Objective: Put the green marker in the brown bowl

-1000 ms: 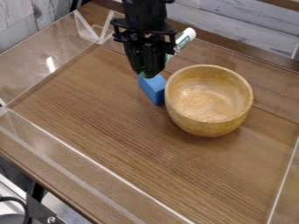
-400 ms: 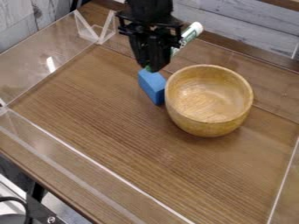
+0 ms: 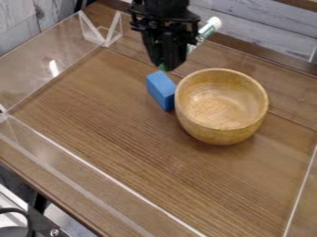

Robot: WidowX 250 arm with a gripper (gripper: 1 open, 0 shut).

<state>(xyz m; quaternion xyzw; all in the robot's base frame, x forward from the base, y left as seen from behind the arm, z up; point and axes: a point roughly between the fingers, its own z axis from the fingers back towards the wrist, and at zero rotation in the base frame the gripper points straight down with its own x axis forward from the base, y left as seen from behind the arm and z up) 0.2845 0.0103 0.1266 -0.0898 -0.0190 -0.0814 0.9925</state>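
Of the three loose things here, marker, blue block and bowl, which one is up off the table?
The green marker: it is clamped in the gripper above the table, while the blue block and brown bowl sit on the wood.

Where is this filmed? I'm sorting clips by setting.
Probably a lab test bench: a wooden tabletop fenced by clear plastic walls, with only a brown bowl, a blue block and a robot gripper holding a green marker.

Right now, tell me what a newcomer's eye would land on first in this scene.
First the black gripper hanging above the middle back of the wooden table, shut on the green marker, which sticks out up and to the right. Next the brown bowl, empty, right of centre. A small blue block lies just left of the bowl, below the gripper.
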